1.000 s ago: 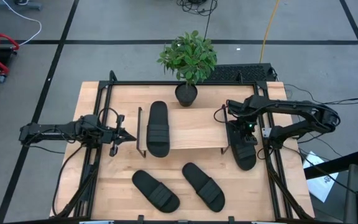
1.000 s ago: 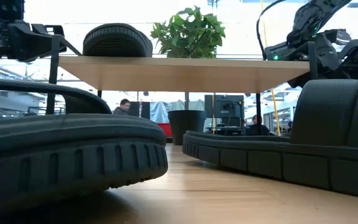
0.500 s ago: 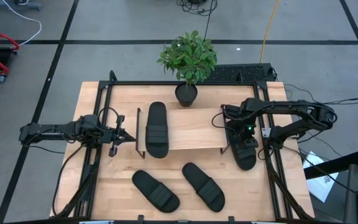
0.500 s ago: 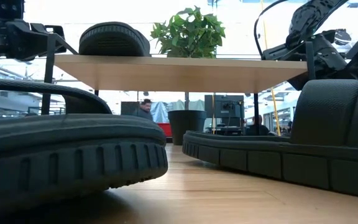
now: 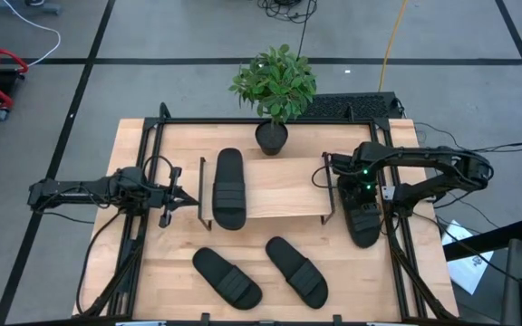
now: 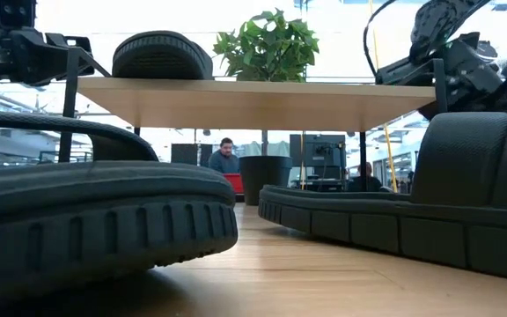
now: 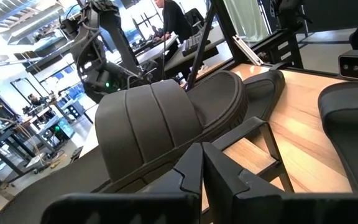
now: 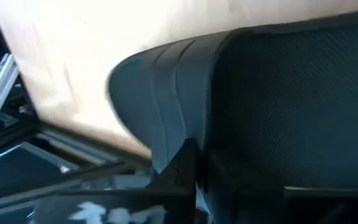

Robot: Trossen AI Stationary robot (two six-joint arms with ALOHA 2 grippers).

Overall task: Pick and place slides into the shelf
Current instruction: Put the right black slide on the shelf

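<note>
The shelf (image 5: pixel 279 186) stands mid-table, and one black slide (image 5: pixel 229 188) lies on the left end of its wood top. Two more slides (image 5: pixel 227 277) (image 5: pixel 295 271) lie on the table near the front edge. A fourth slide (image 5: pixel 362 219) lies just right of the shelf, under my right gripper (image 5: pixel 359 192), which is shut on it. My left gripper (image 5: pixel 181 196) hovers shut and empty just left of the shelf, pointing at the slide on the shelf, which also shows in the left wrist view (image 7: pixel 160 124). My right gripper meets the fourth slide at the edge of its ribbed strap (image 8: pixel 166 140), with its shut fingers coming from above, slanting down. My gripper hides the contact in the high view. I cannot tell whether the sole rests on the table.
A potted plant (image 5: pixel 275 91) stands at the shelf's far edge. Black frame rails (image 5: pixel 397 263) run along the table's left and right sides. Bare tabletop (image 5: pixel 261 235) lies between the shelf and the two front slides. A person (image 6: pixel 225 157) shows in the room beyond.
My right gripper has shifted slightly toward the table's right edge, and the slide under it has shifted the same way.
</note>
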